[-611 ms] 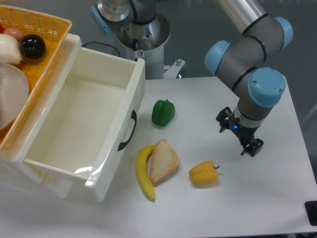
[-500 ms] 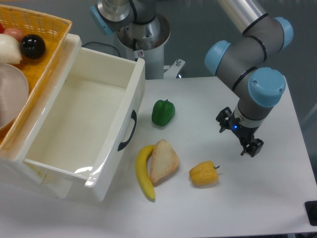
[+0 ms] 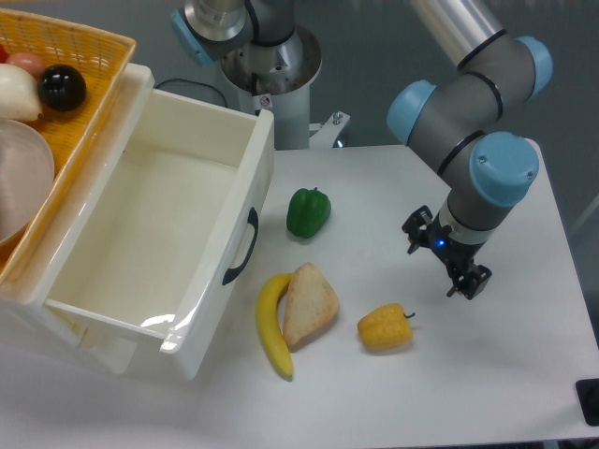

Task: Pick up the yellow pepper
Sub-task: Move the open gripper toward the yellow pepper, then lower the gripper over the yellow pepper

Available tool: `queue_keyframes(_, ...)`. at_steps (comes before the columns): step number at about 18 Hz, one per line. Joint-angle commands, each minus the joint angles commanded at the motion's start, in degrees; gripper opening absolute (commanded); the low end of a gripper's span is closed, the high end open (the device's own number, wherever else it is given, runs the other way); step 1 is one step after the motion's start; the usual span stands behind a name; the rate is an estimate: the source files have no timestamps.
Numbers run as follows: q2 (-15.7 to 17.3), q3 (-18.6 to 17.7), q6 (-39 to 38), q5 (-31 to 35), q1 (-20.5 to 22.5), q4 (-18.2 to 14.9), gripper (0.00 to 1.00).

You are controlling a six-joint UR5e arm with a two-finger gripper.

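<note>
Below and to the left of the gripper [image 3: 442,262], as the camera sees it, the yellow pepper [image 3: 385,328] lies on the white table [image 3: 524,374], near the fingers but not touching them; its short dark stem points toward the fingers' side. The two fingers stand spread apart and hold nothing.

The pepper looks lumpy and rounded, so a descent that lands off its middle could push it aside or let it squirt out as the fingers close; the stem could also catch a fingertip.

Farther left of the fingers, beyond the pepper, a tan wedge of toy bread [image 3: 308,304] rests against a yellow banana [image 3: 271,327]; a green pepper [image 3: 308,212] sits well apart, up and to the left; a white bin [image 3: 253,178] and an orange basket [image 3: 80,51] lie farthest off. Nothing stands between the fingers and the yellow pepper.
</note>
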Motion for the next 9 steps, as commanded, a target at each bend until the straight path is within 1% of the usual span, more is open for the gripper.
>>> queue_keyframes(1, 0.18, -1.14, -0.09, -1.15, 0.09, 2.02, 1.0)
queue_keyframes(2, 0.09, -1.59, -0.17, -1.77, 0.09, 2.91, 1.0)
queue_keyframes(8, -1.49, -0.1, -4.65, -1.68, -0.52, 3.19, 1.0)
queue_keyframes(9, -2.01, 0.25, -4.48, -1.68, -0.7, 3.36, 1.0)
